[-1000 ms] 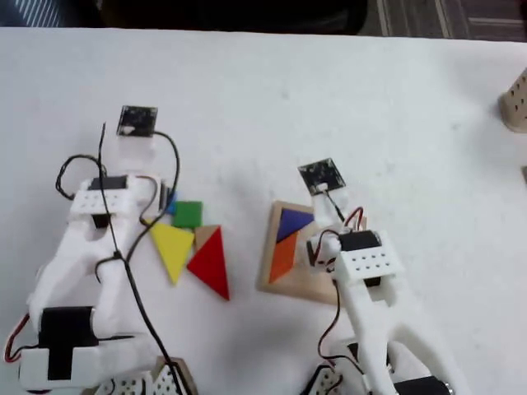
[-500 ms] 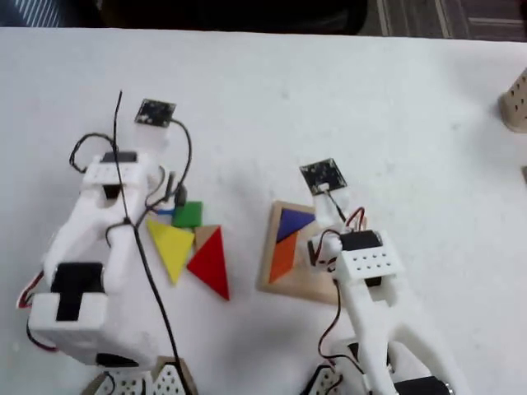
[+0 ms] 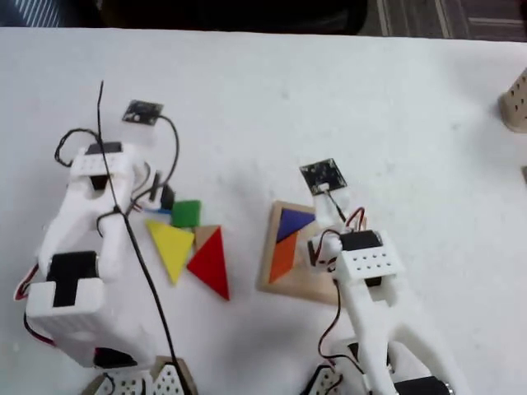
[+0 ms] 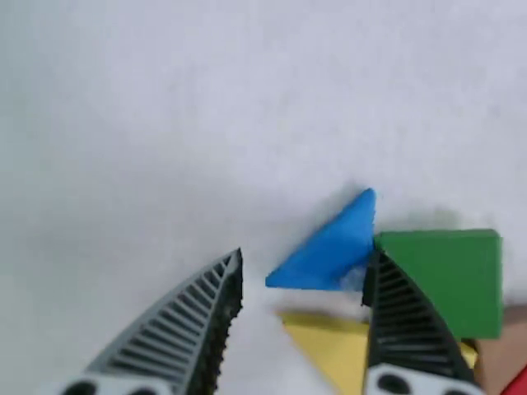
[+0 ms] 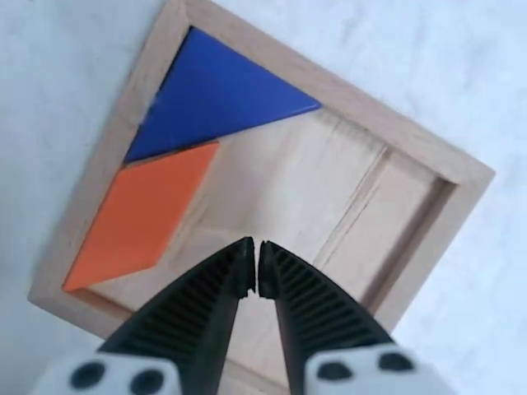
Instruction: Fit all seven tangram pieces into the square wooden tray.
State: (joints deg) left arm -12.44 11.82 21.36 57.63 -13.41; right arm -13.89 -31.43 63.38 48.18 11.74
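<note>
The square wooden tray lies right of centre, holding a dark blue triangle and an orange parallelogram. My right gripper is shut and empty above the tray's bare floor, near the blue triangle and the orange piece. Left of the tray lie a green square, a yellow triangle, a red triangle and a tan piece. My left gripper is open around a small blue triangle, beside the green square and the yellow triangle.
A tan perforated block stands at the table's far right edge. Perforated white parts sit at the front edge between the arm bases. A black cable hangs along the left arm. The white table stretches open toward the back.
The left arm has shifted away from the front edge and swung slightly, with its wrist now farther back. The loose pieces, the tray and the right arm have stayed put.
</note>
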